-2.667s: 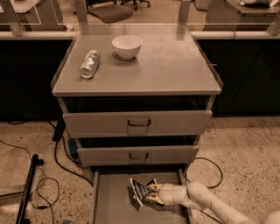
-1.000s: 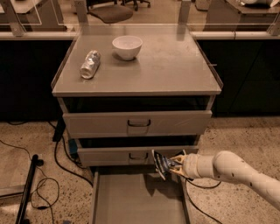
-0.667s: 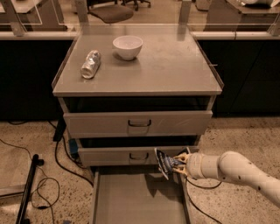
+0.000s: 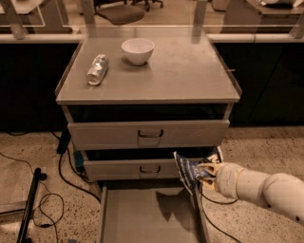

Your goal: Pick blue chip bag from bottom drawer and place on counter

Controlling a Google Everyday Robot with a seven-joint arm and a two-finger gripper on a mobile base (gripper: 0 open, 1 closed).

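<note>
Gripper (image 4: pixel 207 170) pinches blue chip bag (image 4: pixel 188 171) over open bottom drawer (image 4: pixel 142 216)

Reaching in from the right on a pale, rounded arm (image 4: pixel 259 186), the gripper has its fingers closed on the middle of the blue chip bag. The bag hangs in the air, crumpled and roughly upright, with its white lettering showing. It is clear of the drawer floor and level with the front of the middle drawer (image 4: pixel 128 168), over the right side of the bottom drawer. Its shadow falls on the tray floor below (a dark patch toward the right wall).

The bottom drawer is pulled well out and shows a flat grey floor. Above it, the middle drawer and the top drawer (image 4: pixel 118 134) each carry a small handle; both stand slightly ajar, with dark gaps over their fronts.

The counter (image 4: pixel 185 71) is well above the bag. On it sit a white bowl (image 4: pixel 137 50) near the back and a crushed silver can (image 4: pixel 97 70) lying on its side toward the left; the two are apart.

The floor (image 4: pixel 33 156) is speckled. Black cables (image 4: pixel 61 173) trail across it at the left of the cabinet, near a dark bar (image 4: pixel 28 204). Behind the counter runs a pale ledge, with a chair base (image 4: pixel 118 12) beyond it.
</note>
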